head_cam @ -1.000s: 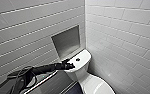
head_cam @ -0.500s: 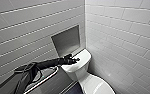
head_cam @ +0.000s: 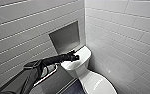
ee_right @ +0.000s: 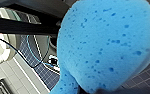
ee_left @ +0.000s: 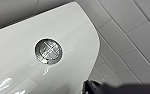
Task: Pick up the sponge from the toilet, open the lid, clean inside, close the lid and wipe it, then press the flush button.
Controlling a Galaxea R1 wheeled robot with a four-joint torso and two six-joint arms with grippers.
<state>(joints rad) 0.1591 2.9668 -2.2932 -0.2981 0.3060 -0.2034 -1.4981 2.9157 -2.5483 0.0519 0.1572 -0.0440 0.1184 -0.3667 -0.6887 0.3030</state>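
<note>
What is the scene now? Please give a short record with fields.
left gripper: above the tank, near the button
tank: white, glossy top
button: round, metallic, set in the tank top
lid: down
sponge: blue, held up off the toilet, dark floor tiles behind it
niche: recessed in the tiled wall above the tank

The left wall (head_cam: 21,27) and the right wall (head_cam: 126,32) meet in a corner, both clad in long pale grey tiles laid in horizontal rows. A rectangular grey niche (head_cam: 66,37) is recessed into the left wall. The floor (head_cam: 74,89) has small dark blue tiles.
</note>
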